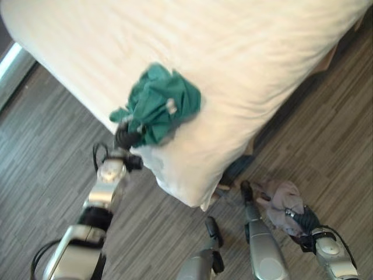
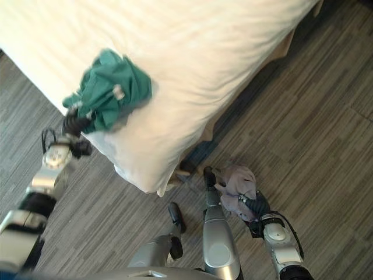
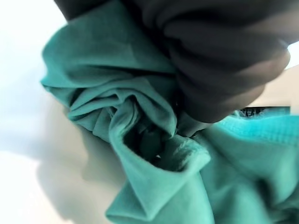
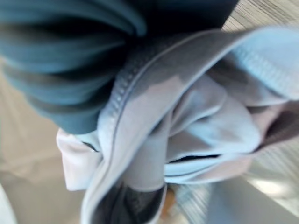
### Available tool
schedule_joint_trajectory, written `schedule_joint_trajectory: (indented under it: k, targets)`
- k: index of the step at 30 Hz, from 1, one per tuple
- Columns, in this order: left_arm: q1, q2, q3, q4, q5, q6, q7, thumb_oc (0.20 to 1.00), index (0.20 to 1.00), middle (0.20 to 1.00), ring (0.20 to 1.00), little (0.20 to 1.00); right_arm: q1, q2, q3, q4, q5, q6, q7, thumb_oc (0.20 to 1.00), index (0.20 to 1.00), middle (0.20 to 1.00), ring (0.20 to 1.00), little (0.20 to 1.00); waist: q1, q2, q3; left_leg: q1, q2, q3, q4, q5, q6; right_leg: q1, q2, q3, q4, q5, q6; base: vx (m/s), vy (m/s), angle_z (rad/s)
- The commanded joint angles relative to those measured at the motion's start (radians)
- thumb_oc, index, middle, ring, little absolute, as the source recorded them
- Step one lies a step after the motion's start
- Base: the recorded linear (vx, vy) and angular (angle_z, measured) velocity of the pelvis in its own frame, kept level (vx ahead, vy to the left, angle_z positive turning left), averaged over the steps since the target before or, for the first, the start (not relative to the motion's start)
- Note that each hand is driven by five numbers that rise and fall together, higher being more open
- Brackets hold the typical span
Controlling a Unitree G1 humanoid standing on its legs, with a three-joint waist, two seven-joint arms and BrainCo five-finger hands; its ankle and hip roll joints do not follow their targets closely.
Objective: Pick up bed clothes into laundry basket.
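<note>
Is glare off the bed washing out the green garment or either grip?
Left eye view: the white bed is bright, yet the green garment stands out, left hand gripping it. Left wrist view: the garment casts a soft shadow on the bed. Right eye view: no glare at the floor; right hand grips a grey garment.

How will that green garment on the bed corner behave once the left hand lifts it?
Probably floppy: the green garment lies crumpled in soft folds on the white bed, so loose parts will likely dangle and unfurl. It looks thin, so likely light. The left hand is buried in the folds, so a partial grip could let some cloth slide out.
</note>
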Motion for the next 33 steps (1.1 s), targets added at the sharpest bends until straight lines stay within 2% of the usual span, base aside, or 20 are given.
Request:
schedule_joint_trajectory:
  k: [1,3,5,7,10,14,15,17,18,21,27,28,33]
  targets:
    - [0.096,-0.005,0.090,-0.053,-0.089,-0.045,-0.011,0.200,0.200,0.200,0.200,0.200,0.070,0.002,-0.069,-0.106,0.070,-0.042,0.003,0.200,0.200,0.200,0.200,0.200,0.035,-0.034,-0.129,-0.035,0.037,-0.109,0.012,0.114,-0.032,0.107,-0.049,0.078,0.030,-0.072,0.095,0.13,0.027,0.05]
    - [0.203,-0.041,0.171,-0.094,-0.097,-0.040,-0.021,0.200,0.200,0.200,0.200,0.200,0.081,-0.008,-0.120,-0.167,0.062,-0.038,0.008,0.200,0.200,0.200,0.200,0.200,0.052,-0.052,-0.165,0.007,0.039,-0.123,0.012,0.108,-0.025,0.152,-0.047,0.066,0.039,-0.091,0.094,0.11,0.024,0.11]
    - [0.241,-0.053,0.196,-0.108,-0.094,-0.034,-0.033,0.200,0.200,0.200,0.200,0.200,0.090,-0.013,-0.143,-0.199,0.058,-0.035,0.013,0.200,0.200,0.200,0.200,0.200,0.058,-0.062,-0.183,0.026,0.038,-0.130,0.012,0.102,-0.020,0.171,-0.048,0.061,0.045,-0.101,0.093,0.06,0.020,0.24]
    - [0.340,-0.117,0.265,-0.132,-0.094,-0.019,-0.033,0.200,0.200,0.200,0.200,0.200,0.115,-0.018,-0.201,-0.284,0.055,-0.022,0.033,0.200,0.200,0.200,0.200,0.200,0.080,-0.092,-0.227,0.076,0.035,-0.150,0.012,0.095,-0.008,0.227,-0.053,0.047,0.070,-0.124,0.091,0.03,0.042,0.25]
    - [0.432,-0.154,0.287,-0.177,-0.042,0.003,-0.056,0.200,0.200,0.200,0.200,0.200,0.148,-0.010,-0.236,-0.346,0.088,-0.018,0.076,0.200,0.200,0.200,0.200,0.200,0.099,-0.118,-0.258,0.109,0.031,-0.167,0.012,0.086,0.003,0.273,-0.057,0.030,0.075,-0.136,0.089,0.01,0.029,0.19]
    - [0.475,-0.209,0.262,-0.217,-0.039,0.025,-0.082,0.200,0.200,0.200,0.200,0.200,0.162,0.006,-0.219,-0.396,0.138,-0.008,0.114,0.200,0.200,0.200,0.200,0.200,0.118,-0.137,-0.283,0.134,0.029,-0.181,0.012,0.076,0.010,0.303,-0.056,0.013,0.074,-0.147,0.090,0.01,0.026,0.14]
    - [0.485,-0.240,0.211,-0.248,-0.032,0.041,-0.097,0.200,0.200,0.200,0.200,0.200,0.160,0.031,-0.172,-0.405,0.180,0.005,0.131,0.200,0.200,0.200,0.200,0.200,0.132,-0.153,-0.292,0.152,0.027,-0.187,0.012,0.069,0.016,0.326,-0.058,0.004,0.075,-0.154,0.089,0.00,0.005,0.20]
    - [0.491,-0.240,0.202,-0.261,-0.017,0.046,-0.104,0.200,0.200,0.200,0.200,0.200,0.165,0.036,-0.160,-0.410,0.183,0.010,0.139,0.200,0.200,0.200,0.200,0.200,0.137,-0.160,-0.295,0.159,0.026,-0.190,0.012,0.066,0.019,0.337,-0.059,0.000,0.074,-0.155,0.089,0.01,0.001,0.20]
    - [0.480,-0.243,0.160,-0.292,-0.010,0.053,-0.110,0.200,0.200,0.200,0.200,0.200,0.158,0.041,-0.114,-0.423,0.191,0.023,0.151,0.200,0.200,0.200,0.200,0.200,0.145,-0.171,-0.298,0.176,0.025,-0.197,0.012,0.060,0.023,0.360,-0.061,-0.008,0.074,-0.161,0.089,0.00,0.003,0.15]
    - [0.450,-0.264,0.121,-0.286,-0.029,0.058,-0.110,0.200,0.200,0.200,0.200,0.200,0.143,0.051,-0.068,-0.440,0.208,0.032,0.158,0.200,0.200,0.200,0.200,0.200,0.155,-0.184,-0.305,0.191,0.022,-0.198,0.012,0.054,0.028,0.378,-0.061,-0.012,0.072,-0.164,0.090,0.00,-0.007,0.08]
    - [0.434,-0.250,0.099,-0.299,-0.007,0.055,-0.112,0.200,0.200,0.200,0.200,0.200,0.145,0.054,-0.050,-0.475,0.229,0.029,0.167,0.200,0.200,0.200,0.200,0.200,0.160,-0.193,-0.313,0.197,0.023,-0.205,0.012,0.054,0.032,0.384,-0.059,-0.011,0.077,-0.169,0.089,0.00,0.000,0.00]
    - [0.365,-0.238,0.130,-0.205,0.033,0.007,0.022,0.200,0.200,0.200,0.200,0.200,0.029,0.086,-0.052,-0.410,0.315,0.018,0.081,0.200,0.200,0.200,0.200,0.200,0.117,-0.187,-0.263,0.195,0.025,-0.025,0.012,0.083,0.018,0.412,-0.027,0.006,0.062,-0.171,0.077,0.01,-0.017,-0.06]
    - [0.363,-0.242,0.131,-0.216,0.018,0.002,0.027,0.200,0.200,0.200,0.200,0.200,0.035,0.092,-0.062,-0.403,0.334,0.011,0.077,0.200,0.200,0.200,0.200,0.200,0.113,-0.188,-0.263,0.197,0.030,-0.024,0.012,0.084,0.015,0.414,-0.023,0.008,0.060,-0.171,0.075,0.01,-0.009,-0.07]
